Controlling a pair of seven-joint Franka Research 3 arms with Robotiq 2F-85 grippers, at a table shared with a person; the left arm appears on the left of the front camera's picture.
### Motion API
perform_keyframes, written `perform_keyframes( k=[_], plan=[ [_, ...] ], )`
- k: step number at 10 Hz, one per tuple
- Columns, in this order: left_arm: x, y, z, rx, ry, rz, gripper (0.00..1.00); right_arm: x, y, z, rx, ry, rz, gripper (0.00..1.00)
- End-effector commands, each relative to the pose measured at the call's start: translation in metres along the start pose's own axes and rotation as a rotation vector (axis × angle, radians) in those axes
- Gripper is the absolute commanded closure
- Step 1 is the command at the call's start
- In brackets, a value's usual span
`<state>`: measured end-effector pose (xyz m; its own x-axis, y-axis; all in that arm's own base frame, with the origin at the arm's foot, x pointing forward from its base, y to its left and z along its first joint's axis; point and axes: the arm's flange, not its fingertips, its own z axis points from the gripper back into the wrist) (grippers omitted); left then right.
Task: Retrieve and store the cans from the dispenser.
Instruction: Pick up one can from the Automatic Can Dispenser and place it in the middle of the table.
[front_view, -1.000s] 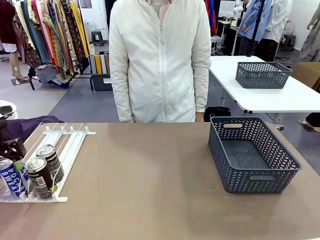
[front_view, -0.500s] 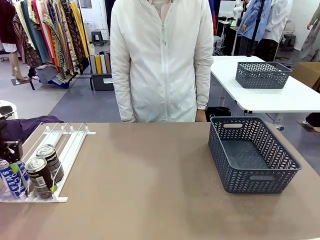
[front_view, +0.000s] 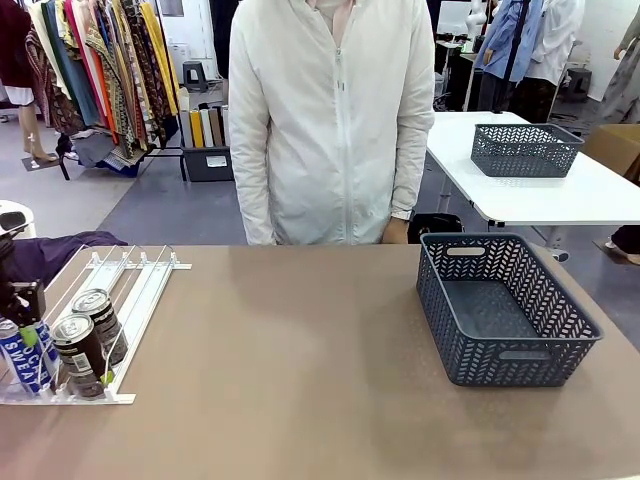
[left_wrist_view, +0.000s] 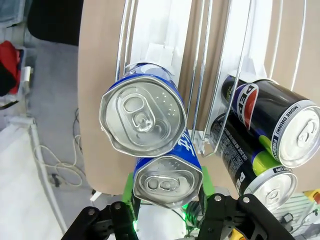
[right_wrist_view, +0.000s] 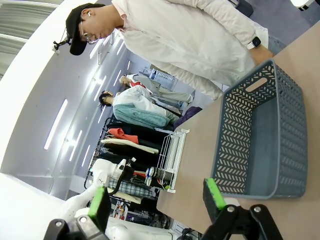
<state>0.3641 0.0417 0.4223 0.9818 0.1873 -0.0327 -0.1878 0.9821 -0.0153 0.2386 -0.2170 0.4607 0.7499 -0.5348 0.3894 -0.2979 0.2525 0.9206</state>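
— Cans (front_view: 82, 350) first: where's the one that matters?
— Lower left corner of the front view, at the low end of the dispenser (front_view: 135, 285). The left gripper (left_wrist_view: 168, 190) is clamped on a blue can (left_wrist_view: 167, 181). At the bottom middle of the left wrist view, a green pad (left_wrist_view: 131, 197) presses on each side of it.
— How does it lie?
— Its silver top faces the wrist camera, so its long axis runs along the fingers. I'd say it has to come straight back out of its lane.
— How many are there?
— Four by my count. A second blue can (left_wrist_view: 142, 120) sits just behind the gripped one in the same lane, touching it. Two dark cans (left_wrist_view: 272, 122) lie in the lanes at the right of that view.
— And the other arm?
— The right gripper (right_wrist_view: 156, 197) hangs with its jaws wide apart, holding nothing. It's well apart from the dispenser, so the left arm is plainly the nearer one.
— Where does the can go?
— Probably across the table (front_view: 300, 400) to the grey basket (front_view: 520, 365) at right of the front view, which has nothing in it. Beyond it a person (front_view: 335, 120) stands at the far edge. A second basket (front_view: 525, 150) sits on a white table (front_view: 560, 200) at upper right.
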Motion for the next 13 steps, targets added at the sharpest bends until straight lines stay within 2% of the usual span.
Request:
perform_keyframes(
  k=[1, 3, 5, 6, 7, 9, 10, 11, 12, 13],
  plan=[
    [-0.012, 0.003, 0.031, -0.001, -0.03, -0.03, 1.0, 0.004, 0.002, -0.002, 0.021, -0.025, 0.012, 0.0],
    [-0.046, 0.007, 0.098, -0.02, -0.088, -0.132, 1.0, 0.004, 0.002, -0.002, 0.021, -0.025, 0.012, 0.0],
    [-0.074, 0.006, 0.158, 0.021, -0.175, -0.215, 1.0, 0.004, 0.002, -0.002, 0.021, -0.025, 0.012, 0.0],
    [-0.085, 0.008, 0.18, 0.035, -0.22, -0.219, 1.0, 0.004, 0.002, -0.002, 0.021, -0.025, 0.012, 0.0],
    [-0.092, 0.014, 0.191, 0.032, -0.257, -0.201, 1.0, 0.004, 0.002, -0.002, 0.021, -0.025, 0.012, 0.0],
    [-0.087, 0.025, 0.197, -0.019, -0.265, -0.192, 1.0, 0.004, 0.002, -0.002, 0.021, -0.025, 0.012, 0.0],
    [-0.08, 0.031, 0.193, -0.05, -0.254, -0.172, 1.0, 0.004, 0.002, -0.002, 0.021, -0.025, 0.012, 0.0],
    [-0.075, 0.036, 0.188, -0.083, -0.197, -0.162, 1.0, 0.004, 0.002, -0.002, 0.021, -0.025, 0.012, 0.0],
    [-0.093, 0.025, 0.199, -0.014, -0.255, -0.17, 1.0, 0.004, 0.002, -0.002, 0.021, -0.025, 0.012, 0.0],
    [-0.093, 0.025, 0.199, -0.014, -0.255, -0.17, 1.0, 0.004, 0.002, -0.002, 0.021, -0.025, 0.012, 0.0]
  ],
)
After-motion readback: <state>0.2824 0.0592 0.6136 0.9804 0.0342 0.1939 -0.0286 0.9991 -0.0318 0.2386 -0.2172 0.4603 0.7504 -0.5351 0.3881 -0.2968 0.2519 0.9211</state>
